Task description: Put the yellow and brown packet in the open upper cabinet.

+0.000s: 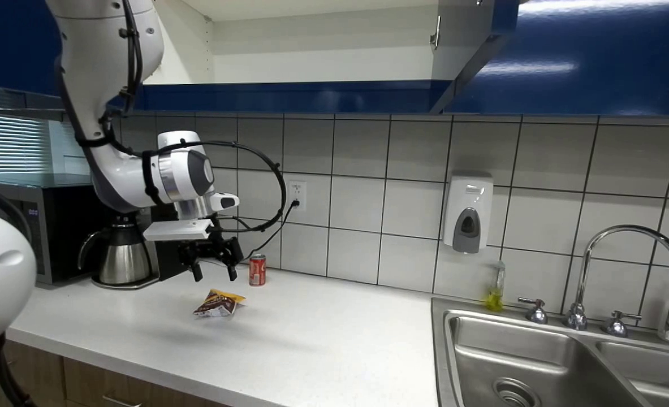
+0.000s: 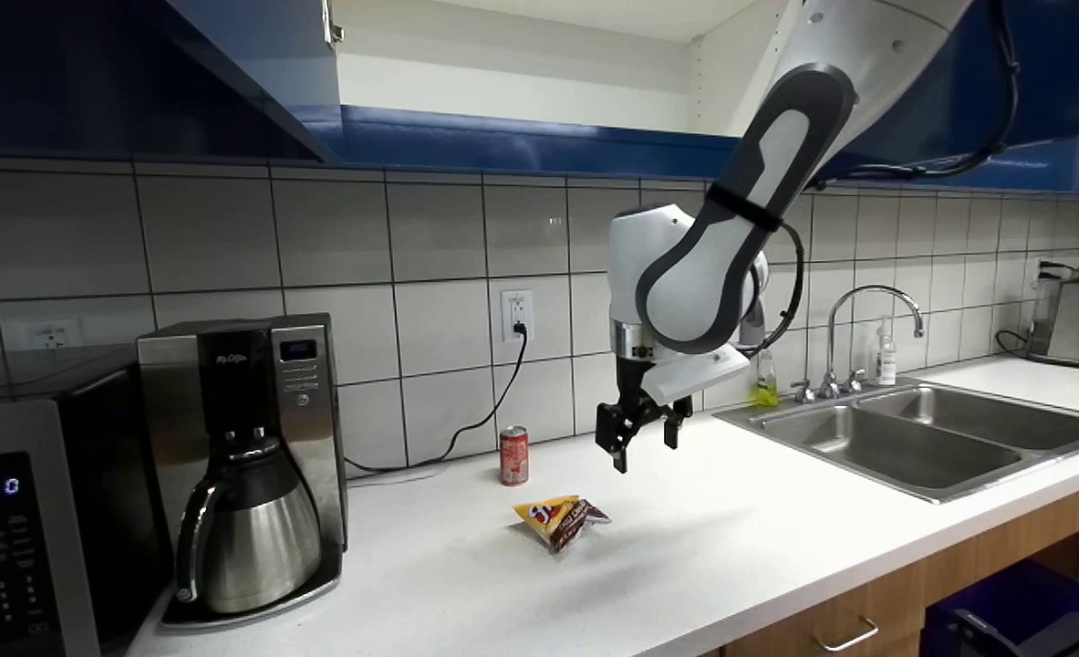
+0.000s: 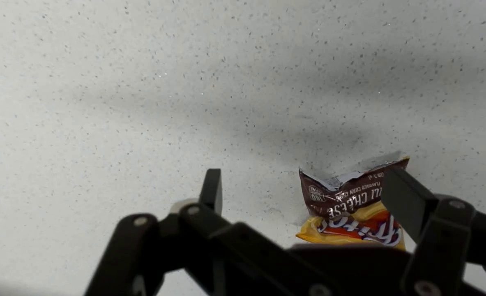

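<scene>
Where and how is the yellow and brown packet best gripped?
Probably across the middle of the packet, from above: it lies crinkled and low on the counter. The open hand points down, but one of its fingers overlaps the packet in the wrist view, so centre it first.

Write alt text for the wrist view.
Crinkled yellow and brown packet on a speckled pale counter, lower right, lettering upside down, partly hidden by the open black gripper. The fingers stand apart, gripping nothing.
</scene>
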